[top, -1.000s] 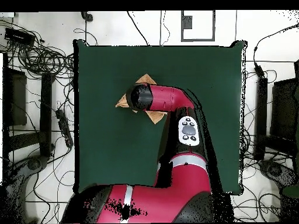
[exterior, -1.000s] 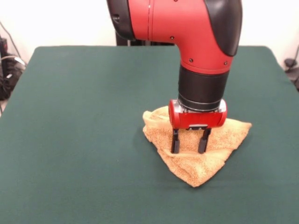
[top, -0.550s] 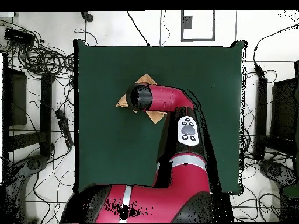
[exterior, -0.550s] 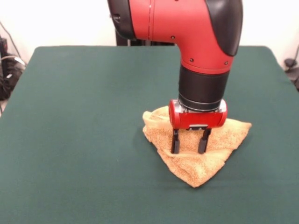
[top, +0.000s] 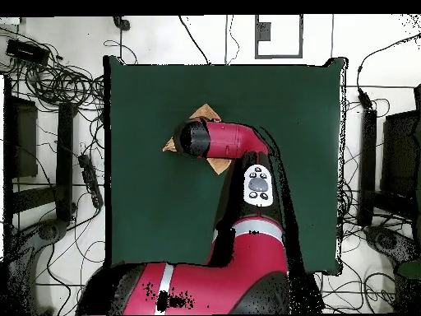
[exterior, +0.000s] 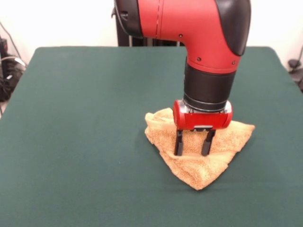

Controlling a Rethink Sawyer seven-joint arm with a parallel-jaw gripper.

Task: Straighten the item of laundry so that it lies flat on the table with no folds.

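The green counter is carrying the towel, lying folded into a rough triangle right of centre. The gripper is hanging over it, fingers spread and empty (tips apparently touching terry). Pinching only the top layer should work best.

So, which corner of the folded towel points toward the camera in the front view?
The pointed tip of the towel, below the open gripper. The other two corners lie farther back on the table, one on each side of the gripper.
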